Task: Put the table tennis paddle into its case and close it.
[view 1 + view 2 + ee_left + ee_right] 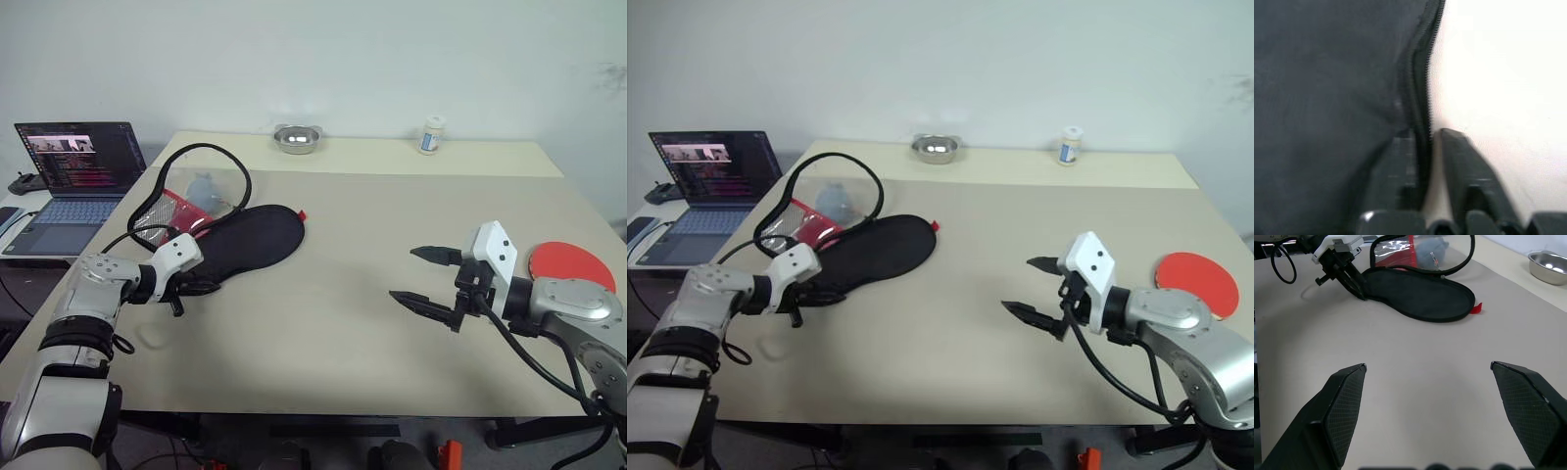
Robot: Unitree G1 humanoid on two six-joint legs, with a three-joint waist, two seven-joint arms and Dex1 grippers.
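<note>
Table: a big tan top. Its near edge runs along the front, its far edge by the wall. The wide middle, from the case across to the right gripper, is bare.
Case: lies open on the left part of the table. Its black half is flat on the top, and its see-through and red flap stands up behind, ringed by a black zipper edge.
Laptop: sits off the table's left edge, left of the case, lid up.
Table tennis paddle: its red round face lies flat by the table's right edge, far from the case, partly behind the right arm.
Right gripper: hangs above the table between the case and the paddle. Its two fingers are spread wide with nothing in them.
Left gripper: at the near end of the case. Its fingers are pinched tight on the case's zipper edge.
Bowl: shiny metal, by the far edge, behind the case.
Bottle: small and white, by the far edge, right of the bowl.
</note>
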